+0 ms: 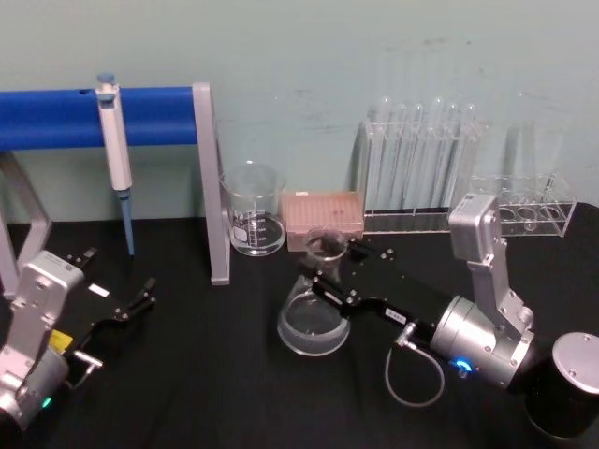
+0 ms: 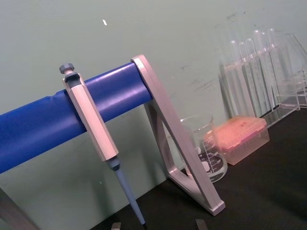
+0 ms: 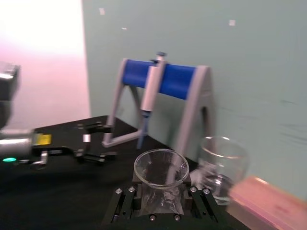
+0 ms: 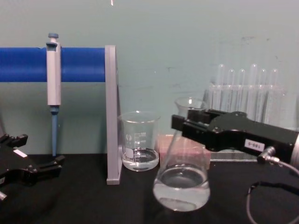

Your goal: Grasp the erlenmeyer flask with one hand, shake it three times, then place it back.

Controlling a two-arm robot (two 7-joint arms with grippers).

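Note:
The erlenmeyer flask (image 1: 314,323) is clear glass with a little clear liquid and is held up mid-table above the black surface. My right gripper (image 1: 323,267), the hand with the small numbered label, is shut on its neck just below the flared rim. The chest view shows the black fingers (image 4: 194,123) clamped on the neck, with the flask (image 4: 182,186) nearly upright. From the right wrist, the flask rim (image 3: 160,167) stands between the gripper (image 3: 160,194) blocks. The base is off the table. My left gripper (image 1: 131,304) rests open at the table's left, far from the flask.
Behind the flask stand a glass beaker (image 1: 253,210), a pink tip box (image 1: 323,215) and a clear test-tube rack (image 1: 421,168). A pipette (image 1: 117,150) hangs on the blue-barred stand (image 1: 211,178) at back left. The black, silver-topped cylinder at the front right is part of my right arm.

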